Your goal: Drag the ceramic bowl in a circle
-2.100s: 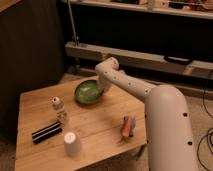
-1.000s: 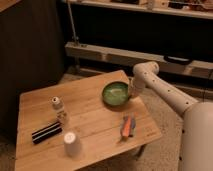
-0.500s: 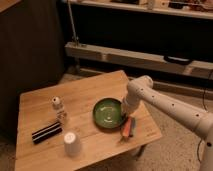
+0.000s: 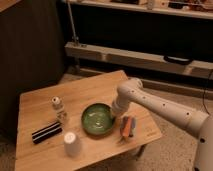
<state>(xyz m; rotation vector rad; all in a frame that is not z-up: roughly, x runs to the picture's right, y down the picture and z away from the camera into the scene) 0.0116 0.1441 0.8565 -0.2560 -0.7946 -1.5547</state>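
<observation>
The ceramic bowl (image 4: 98, 119) is a shallow round glossy green bowl. It sits on the wooden table (image 4: 40, 102), a little right of the middle. My gripper (image 4: 114, 114) is at the bowl's right rim, at the end of the white arm (image 4: 155, 105) that reaches in from the right. The arm's wrist hides the fingertips.
A small white upturned cup (image 4: 72, 143) stands near the front edge, left of the bowl. A small bottle (image 4: 57, 105) stands left of the bowl. A black flat object (image 4: 46, 133) lies at the front left. An orange and grey tool (image 4: 127, 127) lies right of the bowl.
The bowl has moved from the back of the table round to the right and then toward the front and left. The arm has followed it.
</observation>
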